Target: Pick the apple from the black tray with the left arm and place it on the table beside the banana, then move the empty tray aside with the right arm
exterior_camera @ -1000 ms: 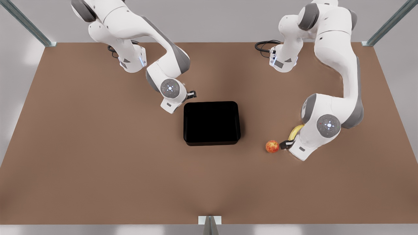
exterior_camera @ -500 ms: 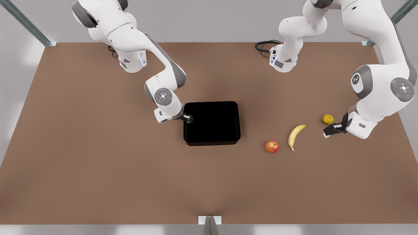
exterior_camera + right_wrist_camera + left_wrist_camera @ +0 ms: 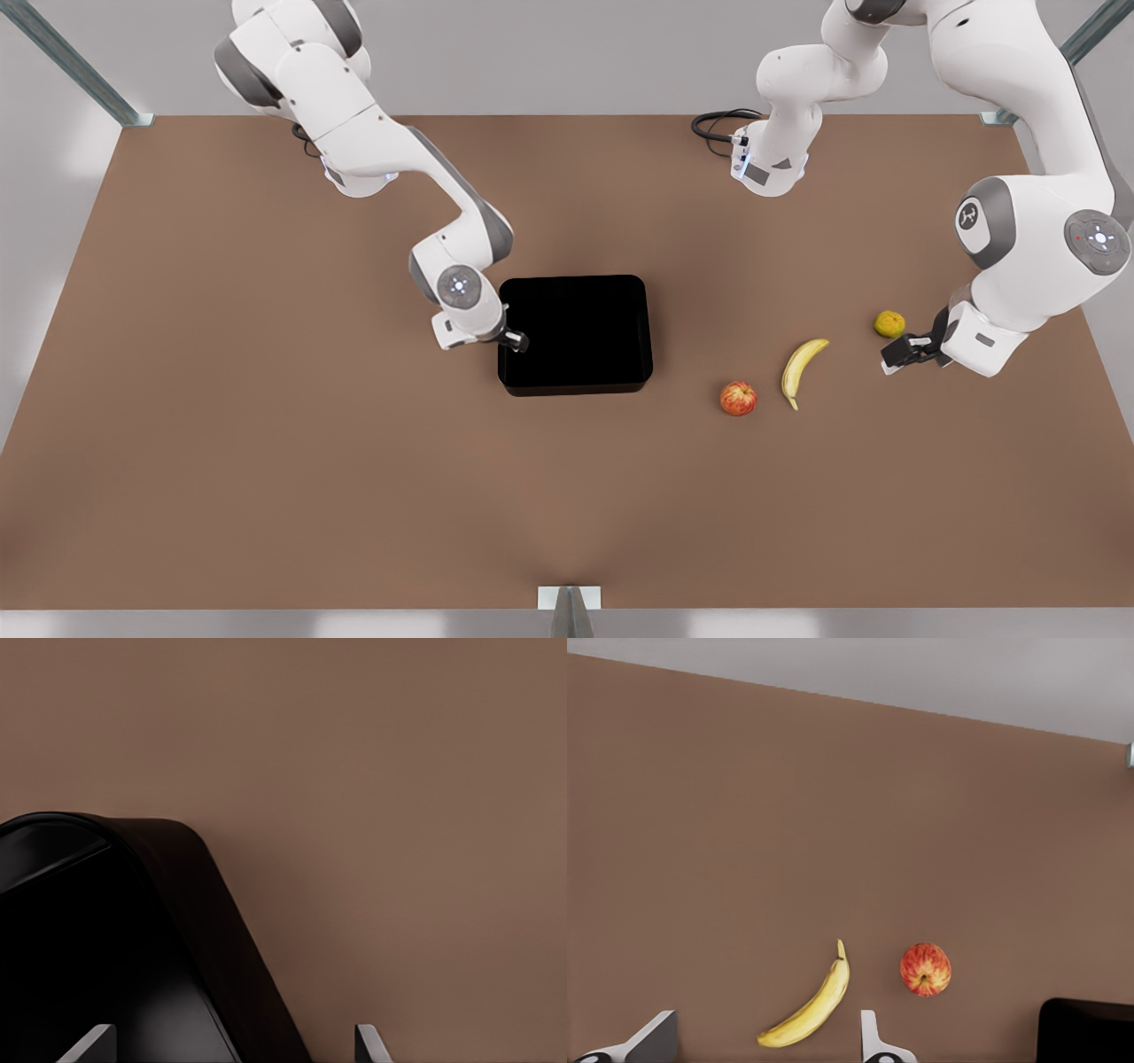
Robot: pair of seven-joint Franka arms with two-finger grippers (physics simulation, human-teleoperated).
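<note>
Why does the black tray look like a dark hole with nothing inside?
In the front view, the black tray is so evenly dark that its floor and low rim blend together; in the right wrist view, faint sheen along its rim shows its curved edge.

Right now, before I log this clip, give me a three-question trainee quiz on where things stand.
1. True or false: the apple lies inside the black tray.
2. Which gripper straddles the tray's rim, fingers open? A) left gripper B) right gripper
3. Fill in: on the table, the banana lies between the apple and the small yellow-green ____.

Key:
1. False; it sits on the table beside the banana, apart from the tray.
2. B; the left gripper hangs open near the yellow-green fruit.
3. fruit
</note>
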